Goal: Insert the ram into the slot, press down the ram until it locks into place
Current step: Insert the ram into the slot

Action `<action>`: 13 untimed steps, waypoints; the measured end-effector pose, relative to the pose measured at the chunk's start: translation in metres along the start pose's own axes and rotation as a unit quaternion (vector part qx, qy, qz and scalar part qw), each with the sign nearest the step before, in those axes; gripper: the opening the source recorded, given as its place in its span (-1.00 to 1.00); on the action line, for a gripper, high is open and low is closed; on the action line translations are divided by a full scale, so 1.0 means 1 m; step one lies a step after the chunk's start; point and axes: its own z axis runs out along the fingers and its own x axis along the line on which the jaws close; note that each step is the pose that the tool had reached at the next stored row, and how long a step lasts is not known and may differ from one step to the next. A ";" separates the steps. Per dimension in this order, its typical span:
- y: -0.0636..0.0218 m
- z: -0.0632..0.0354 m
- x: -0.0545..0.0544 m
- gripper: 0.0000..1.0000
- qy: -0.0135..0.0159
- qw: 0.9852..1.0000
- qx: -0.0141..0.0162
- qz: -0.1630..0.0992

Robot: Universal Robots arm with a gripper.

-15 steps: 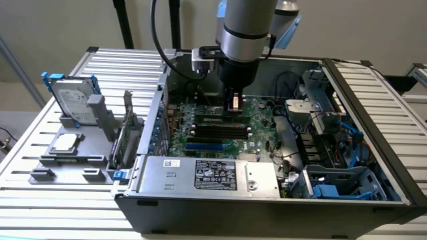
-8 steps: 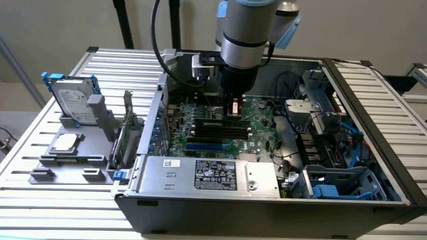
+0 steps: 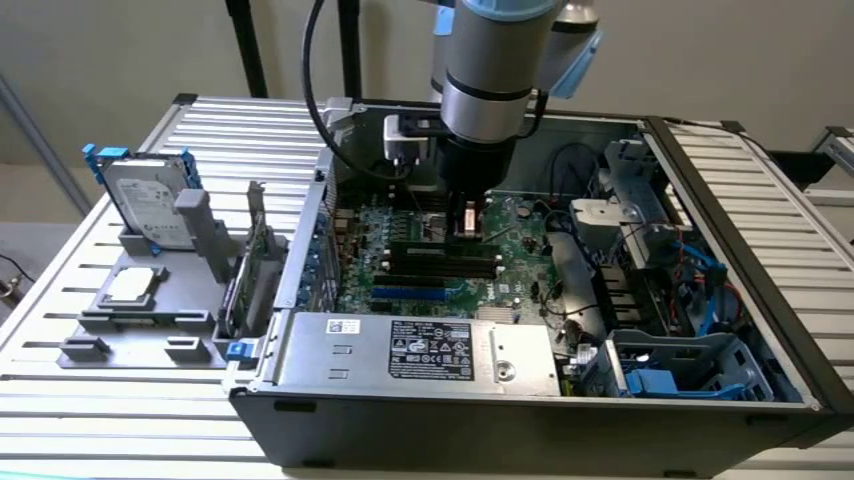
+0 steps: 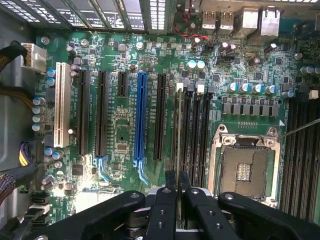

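Tool (image 4: 179, 202): pressed together on the ram (image 4: 179, 145), gripping one end.
Ram: on edge, along a black slot (image 4: 180, 88) on the motherboard (image 4: 120, 150); seating unclear.

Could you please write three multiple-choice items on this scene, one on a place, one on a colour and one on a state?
1. Where is the hard drive?
A) on the grey holder beside the computer case, at the exterior view's left
B) inside the case
C) hanging from the arm

2. Which colour is the one expansion slot that is neither black nor white?
A) red
B) blue
C) yellow

3. How is the pincer?
A) open and empty
B) shut on the ram
C) shut on a cable

Answers: 1 A, it stands upright on the holder outside the case. 2 B, a single blue one lies between black ones. 3 B, its fingers clamp the ram between them.
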 end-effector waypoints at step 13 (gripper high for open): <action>-0.0004 0.0092 0.000 -0.73 0.001 1.000 0.000 0.000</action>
